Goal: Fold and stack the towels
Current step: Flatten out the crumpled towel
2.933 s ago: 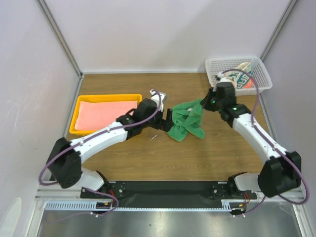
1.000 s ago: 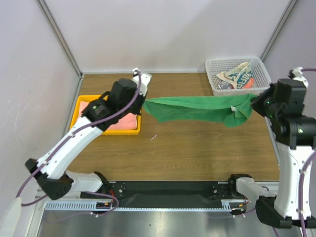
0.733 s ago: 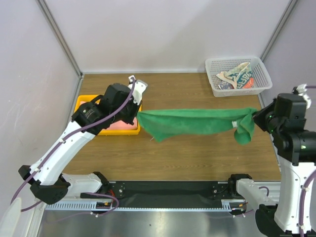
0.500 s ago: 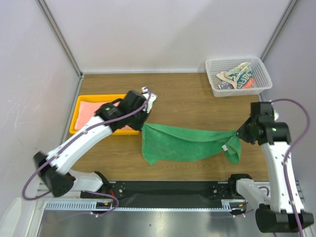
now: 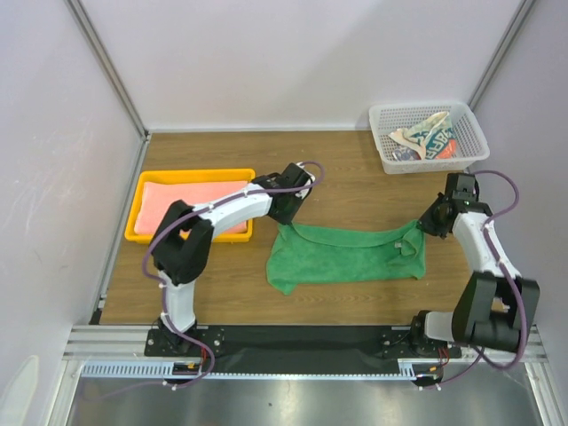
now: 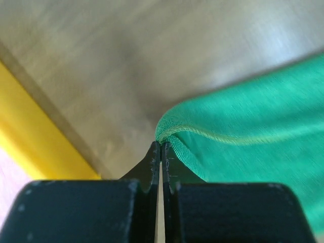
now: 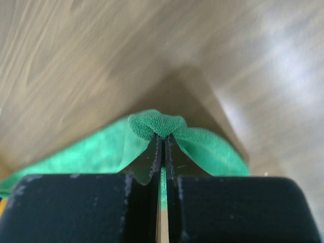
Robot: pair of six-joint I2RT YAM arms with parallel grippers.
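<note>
The green towel (image 5: 346, 256) lies spread on the wooden table, its far edge stretched between my two grippers. My left gripper (image 5: 284, 216) is shut on its far-left corner (image 6: 163, 134), down near the table beside the yellow tray. My right gripper (image 5: 424, 223) is shut on the far-right corner (image 7: 154, 123), which bunches above the fingertips. The salmon-pink towel (image 5: 191, 201) lies flat in the yellow tray (image 5: 142, 233). The white-and-teal patterned towel (image 5: 424, 142) sits crumpled in the white mesh basket (image 5: 383, 146).
The basket stands at the back right corner, the tray at the left. Grey walls close in the back and sides. The tray's yellow rim (image 6: 35, 142) shows just left of my left fingers. The black rail (image 5: 302, 339) runs along the near table edge.
Both arms have lowered and drawn the green towel from hanging stretched in the air down onto the table, where it now lies spread. Both grips stay shut on its corners.
</note>
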